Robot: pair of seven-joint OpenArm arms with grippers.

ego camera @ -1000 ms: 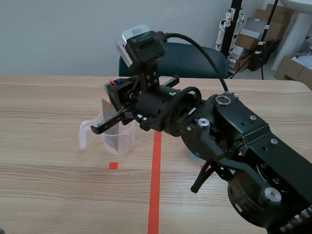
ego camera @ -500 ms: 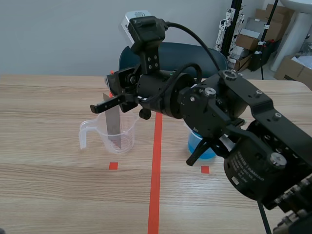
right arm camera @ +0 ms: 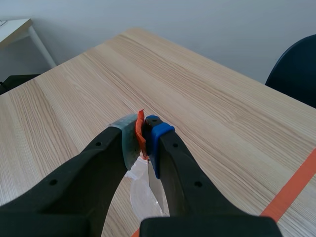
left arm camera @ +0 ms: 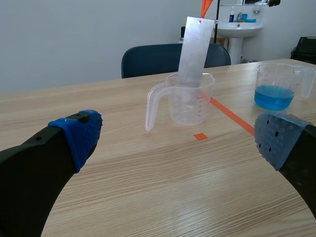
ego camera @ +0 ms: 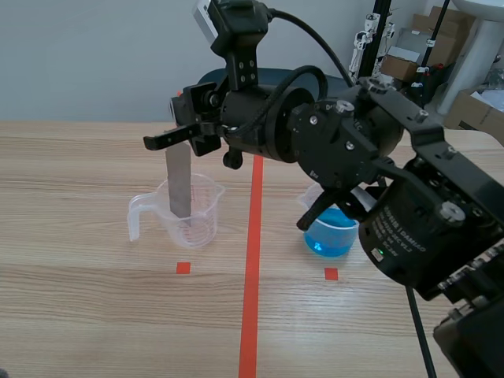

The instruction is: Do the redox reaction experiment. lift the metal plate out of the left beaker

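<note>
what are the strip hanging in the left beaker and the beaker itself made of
The flat grey rectangular strip: apparently metal; thin, stiff, with a dull silvery sheen. The clear handled measuring beaker: probably plastic rather than glass; slightly milky walls, moulded handle and spout, red printed graduations.
</note>
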